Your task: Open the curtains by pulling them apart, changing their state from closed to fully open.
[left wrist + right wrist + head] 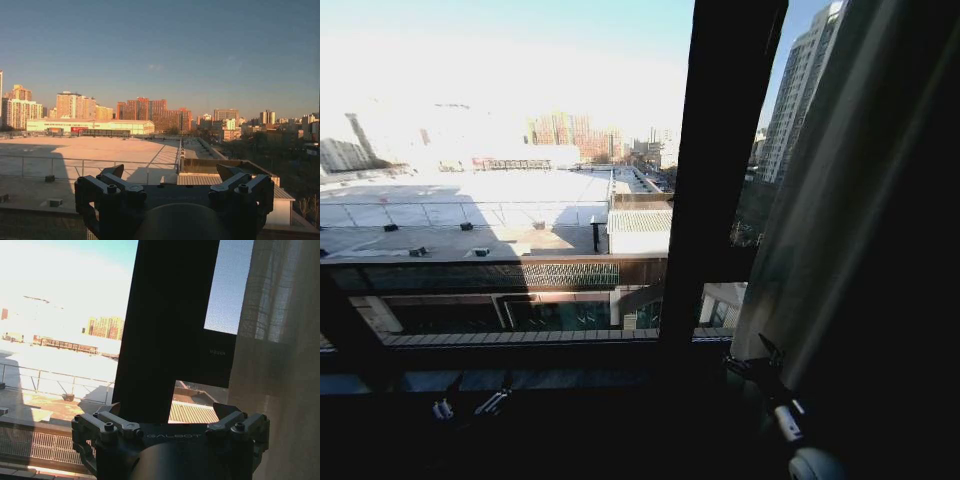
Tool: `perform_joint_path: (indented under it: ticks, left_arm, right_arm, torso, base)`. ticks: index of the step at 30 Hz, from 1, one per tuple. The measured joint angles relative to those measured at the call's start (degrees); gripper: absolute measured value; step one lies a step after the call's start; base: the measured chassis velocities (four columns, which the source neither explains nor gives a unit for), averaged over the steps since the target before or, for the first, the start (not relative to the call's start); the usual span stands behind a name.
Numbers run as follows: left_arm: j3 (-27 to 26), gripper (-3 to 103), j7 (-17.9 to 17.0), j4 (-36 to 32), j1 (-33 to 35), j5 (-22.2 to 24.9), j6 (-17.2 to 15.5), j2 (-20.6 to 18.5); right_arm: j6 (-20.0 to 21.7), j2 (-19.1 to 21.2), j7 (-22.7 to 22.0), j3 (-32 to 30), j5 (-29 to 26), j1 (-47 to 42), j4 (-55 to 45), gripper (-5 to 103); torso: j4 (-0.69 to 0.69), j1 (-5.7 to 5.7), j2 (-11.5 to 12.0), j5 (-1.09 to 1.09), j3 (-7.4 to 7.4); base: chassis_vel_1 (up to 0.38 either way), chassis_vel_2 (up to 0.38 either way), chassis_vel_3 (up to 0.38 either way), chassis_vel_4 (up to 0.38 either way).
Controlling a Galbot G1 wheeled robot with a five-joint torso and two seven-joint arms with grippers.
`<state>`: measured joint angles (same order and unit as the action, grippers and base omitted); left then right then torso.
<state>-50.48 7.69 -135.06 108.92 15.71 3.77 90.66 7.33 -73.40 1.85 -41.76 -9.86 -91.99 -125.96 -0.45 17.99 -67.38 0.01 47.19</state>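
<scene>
A sheer white curtain panel (pixel 850 200) hangs bunched at the right side of the window, its edge just right of the black frame bar. My right gripper (pixel 752 362) is open at the foot of that edge, with nothing between its fingers. In the right wrist view the right gripper (pixel 167 409) faces the frame bar, with the curtain (pixel 280 365) beside it. My left gripper (pixel 470 405) sits low at the left by the sill. The left wrist view has the left gripper (pixel 170 172) open, pointing through bare glass at the city.
A wide black vertical window frame bar (pixel 720 170) stands between the large left pane and the narrow right pane; it also rises ahead of my right gripper as the frame bar (pixel 170 325). A dark sill (pixel 570 380) runs along the bottom. Rooftops and buildings lie outside.
</scene>
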Motion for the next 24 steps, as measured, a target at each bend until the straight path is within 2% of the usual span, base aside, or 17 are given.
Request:
perform_joint_path:
  ticks: [24]
  left_arm:
    - [-0.73, 100, 0.07, -0.56, 1.05, -0.41, 1.41, 0.23]
  right_arm:
    - [-0.02, -0.61, 0.54, 2.81, 1.93, 0.76, -0.82, 100]
  torso:
    - [0.0, 0.01, 0.0, 0.0, 0.0]
  base:
    - [0.342, 0.337, -0.343, -0.337]
